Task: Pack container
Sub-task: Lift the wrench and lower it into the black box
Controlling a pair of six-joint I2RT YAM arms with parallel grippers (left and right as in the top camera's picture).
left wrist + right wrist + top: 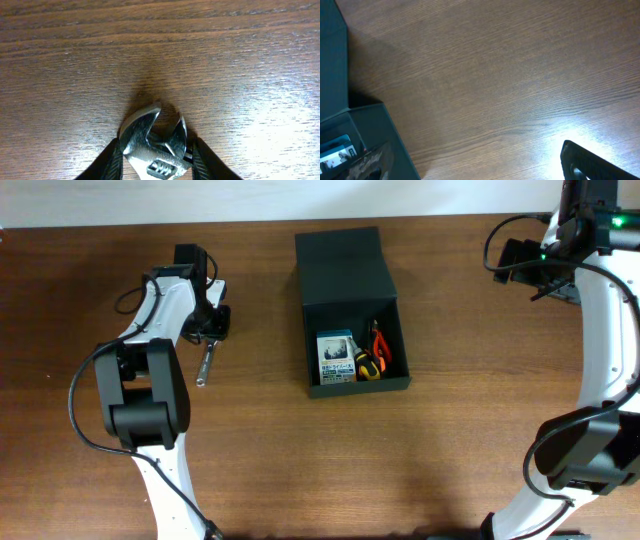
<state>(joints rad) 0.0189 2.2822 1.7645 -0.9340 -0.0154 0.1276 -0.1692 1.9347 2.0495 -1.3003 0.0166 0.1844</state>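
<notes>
The container [356, 387] is a dark green-black box at the table's middle, with its flap lid [340, 260] laid open toward the back. My left gripper [212, 330] is left of the container, shut on the head of a silver adjustable wrench [204, 367]. In the left wrist view the wrench's jaws [152, 145] sit between the two black fingers [156, 162], just over the wood. My right gripper [512, 258] is open and empty at the back right. Its wrist view shows both fingers [580, 165] and the container's corner [375, 125].
Inside the container lie a blue-and-white card pack [336, 357], a yellow-and-black tool [366, 365] and red-handled pliers [380, 343]. The card pack also shows in the right wrist view [335, 152]. The table is brown wood [470, 400].
</notes>
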